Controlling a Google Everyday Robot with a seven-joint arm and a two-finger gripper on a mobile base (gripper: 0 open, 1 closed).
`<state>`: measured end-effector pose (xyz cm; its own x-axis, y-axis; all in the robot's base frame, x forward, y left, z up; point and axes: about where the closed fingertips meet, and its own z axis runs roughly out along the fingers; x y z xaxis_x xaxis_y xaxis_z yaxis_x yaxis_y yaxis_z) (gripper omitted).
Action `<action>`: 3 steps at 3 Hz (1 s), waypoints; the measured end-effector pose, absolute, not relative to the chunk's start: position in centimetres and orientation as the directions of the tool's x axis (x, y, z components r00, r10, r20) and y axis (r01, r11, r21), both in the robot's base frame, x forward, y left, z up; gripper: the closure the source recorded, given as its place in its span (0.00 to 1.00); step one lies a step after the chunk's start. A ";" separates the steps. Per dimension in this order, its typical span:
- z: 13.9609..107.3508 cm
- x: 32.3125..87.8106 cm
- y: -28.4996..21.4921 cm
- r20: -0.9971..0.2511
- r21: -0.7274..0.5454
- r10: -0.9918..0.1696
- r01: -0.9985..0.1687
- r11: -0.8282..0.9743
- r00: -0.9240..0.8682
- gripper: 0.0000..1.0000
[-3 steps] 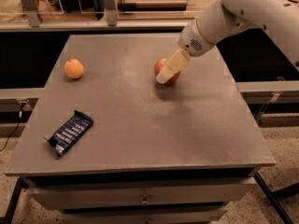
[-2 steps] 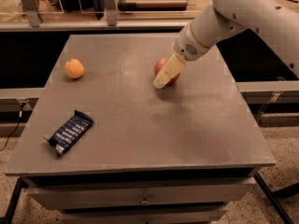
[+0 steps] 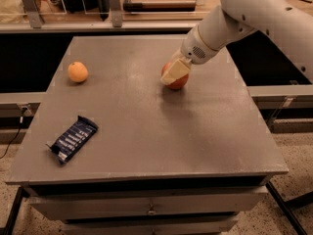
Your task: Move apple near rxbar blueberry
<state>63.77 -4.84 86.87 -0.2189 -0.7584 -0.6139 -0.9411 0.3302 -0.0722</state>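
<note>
The red apple (image 3: 179, 82) sits on the grey table (image 3: 195, 131), right of centre toward the back. My gripper (image 3: 174, 72) comes down from the upper right on a white arm and is right at the apple, covering its upper left part. The rxbar blueberry (image 3: 73, 138), a dark navy bar with white lettering, lies flat near the table's front left, far from the apple.
A small orange fruit (image 3: 78, 72) sits at the table's back left. Metal posts and a glass-fronted rack (image 3: 115, 6) stand behind the table. A drawer front (image 3: 151, 207) runs below the table's front edge.
The white arm has swung slightly to the left above the apple. The gripper stays at the apple, which remains in the same spot on the table.
</note>
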 end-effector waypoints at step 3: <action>88.5 61.7 1.3 -0.616 -0.060 -0.783 -0.986 0.155 -0.086 1.00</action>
<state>61.73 1.34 88.50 -0.0860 -0.7830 -0.6160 -0.9861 0.1553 -0.0597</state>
